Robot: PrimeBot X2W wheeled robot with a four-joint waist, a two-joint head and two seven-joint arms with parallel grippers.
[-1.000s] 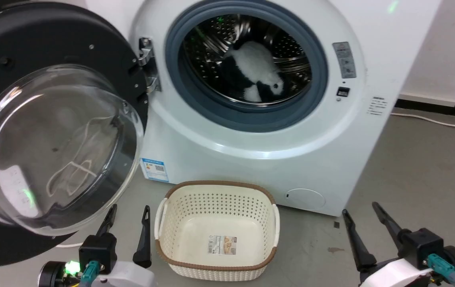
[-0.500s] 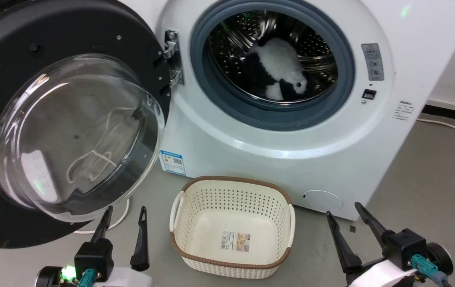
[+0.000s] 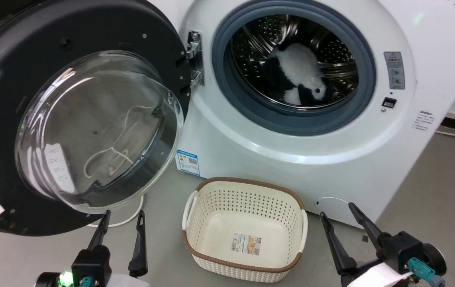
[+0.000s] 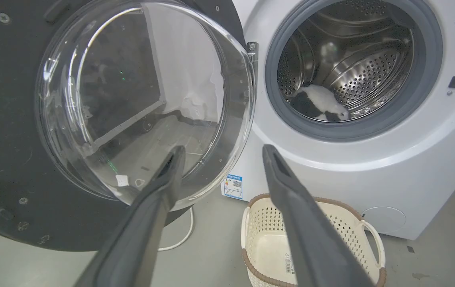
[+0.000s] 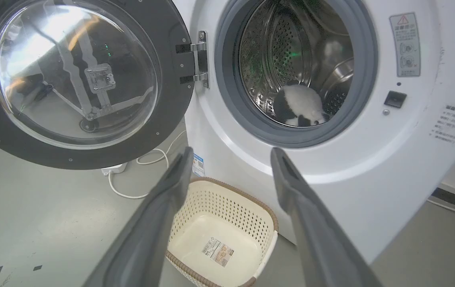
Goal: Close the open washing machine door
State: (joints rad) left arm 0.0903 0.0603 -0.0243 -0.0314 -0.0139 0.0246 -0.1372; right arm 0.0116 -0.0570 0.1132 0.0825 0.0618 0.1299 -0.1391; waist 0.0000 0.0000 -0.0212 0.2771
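While it hangs wide open, the large round washing machine door [image 3: 92, 127], with its wide glossy black rim and bulging clear glass window, takes the left of the head view. Its inner face is turned toward the camera and its lower edge is clear of the floor. A silver metal hinge [image 3: 195, 59] joins its right edge to the big white front-loading washing machine [image 3: 283, 159], just left of the grey rubber ring [image 3: 291, 123] around the opening. Inside the ring is the perforated steel drum [image 3: 331, 52], and in it rests a black-and-white plush toy [image 3: 301, 75] (a panda, by the look of it). A small blue sticker [image 3: 188, 162] sits low on the machine's front, beneath the hinge. On the grey floor [image 3: 430, 191] just before the machine stands a cream perforated plastic basket [image 3: 247, 182] with a brown rim and a paper label on its bottom. A thin white cable [image 3: 128, 219] curls on the floor under the door. The left gripper [image 3: 124, 213] is at the lower left, below the door's glass and left of the basket, its two dark fingers spread apart and holding nothing. The right gripper [image 3: 336, 210] is at the lower right, just right of the basket and near the machine's lower front, its fingers likewise parted with nothing between them.
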